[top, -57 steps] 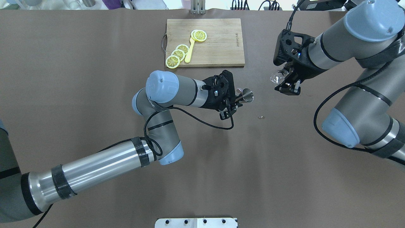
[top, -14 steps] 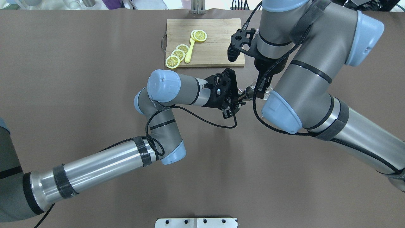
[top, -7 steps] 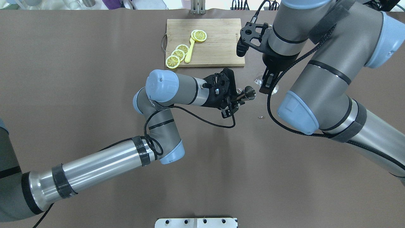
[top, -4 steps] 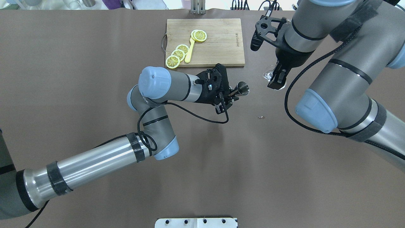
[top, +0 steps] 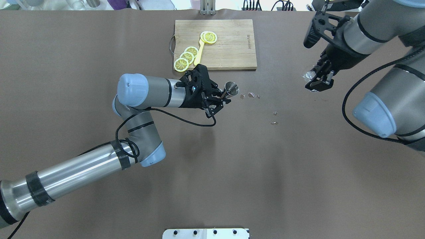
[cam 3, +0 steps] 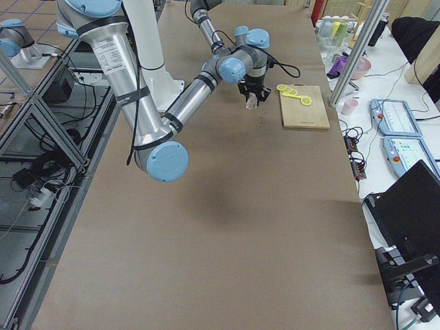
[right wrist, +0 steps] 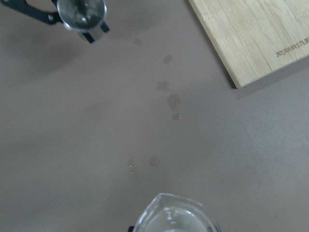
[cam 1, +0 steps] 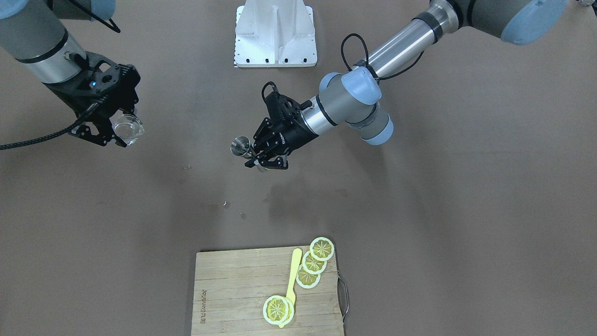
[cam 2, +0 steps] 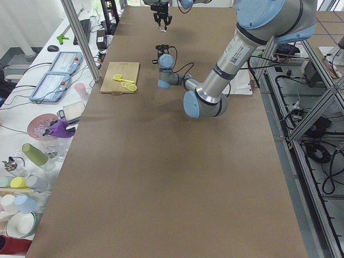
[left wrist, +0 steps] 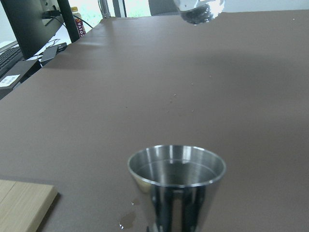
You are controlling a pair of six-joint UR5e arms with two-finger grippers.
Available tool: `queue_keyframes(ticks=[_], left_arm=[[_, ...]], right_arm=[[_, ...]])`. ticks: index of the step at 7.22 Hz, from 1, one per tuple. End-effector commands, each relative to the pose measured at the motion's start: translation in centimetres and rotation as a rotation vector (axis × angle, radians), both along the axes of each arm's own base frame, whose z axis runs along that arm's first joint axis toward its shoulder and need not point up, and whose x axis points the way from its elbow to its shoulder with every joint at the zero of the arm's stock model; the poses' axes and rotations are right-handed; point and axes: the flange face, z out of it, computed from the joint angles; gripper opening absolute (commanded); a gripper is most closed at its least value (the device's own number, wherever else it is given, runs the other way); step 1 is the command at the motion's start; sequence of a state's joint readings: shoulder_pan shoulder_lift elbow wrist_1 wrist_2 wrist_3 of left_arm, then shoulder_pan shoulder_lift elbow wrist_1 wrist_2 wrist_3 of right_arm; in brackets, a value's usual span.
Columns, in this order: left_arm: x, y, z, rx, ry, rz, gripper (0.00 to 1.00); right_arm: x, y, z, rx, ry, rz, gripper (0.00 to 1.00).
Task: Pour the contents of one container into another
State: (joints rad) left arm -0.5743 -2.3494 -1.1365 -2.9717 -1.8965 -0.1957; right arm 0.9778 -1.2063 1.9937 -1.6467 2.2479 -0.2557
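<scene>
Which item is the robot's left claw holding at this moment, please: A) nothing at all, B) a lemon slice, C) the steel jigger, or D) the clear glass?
C: the left claw is shut on the steel jigger, while the clear glass is held in the right claw.

Grey arms, blue joint caps, black cables.

Left wrist camera: the jigger drops off the frame at 6 o'clock, waist and lower cone unseen. The glass is clipped at 12 o'clock, just a sliver showing. From overhead, the right gripper covers most of that glass. Right wrist camera: cutting board cut off at 1 o'clock.
</scene>
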Motion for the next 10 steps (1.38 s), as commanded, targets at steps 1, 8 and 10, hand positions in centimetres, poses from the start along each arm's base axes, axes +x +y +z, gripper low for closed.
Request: queue_keyframes(ticks=[1, 8, 10], left_arm=[[-4.0, -0.6, 4.6, -0.054, 0.013, -0.043, 0.00], [-15.5, 2.0, 16.3, -0.156, 0.109, -0.347, 0.00], [-18.8, 3.4, 19.6, -0.188, 0.106, -0.479, 0.00]], right_arm=[[4.2, 1.5, 6.8, 0.014, -0.065, 0.016, 0.00], [14.3, 5.2, 32.7, 0.139, -0.305, 0.112, 0.00], [15.3, 6.7, 37.6, 0.128, -0.336, 0.154, 0.00]])
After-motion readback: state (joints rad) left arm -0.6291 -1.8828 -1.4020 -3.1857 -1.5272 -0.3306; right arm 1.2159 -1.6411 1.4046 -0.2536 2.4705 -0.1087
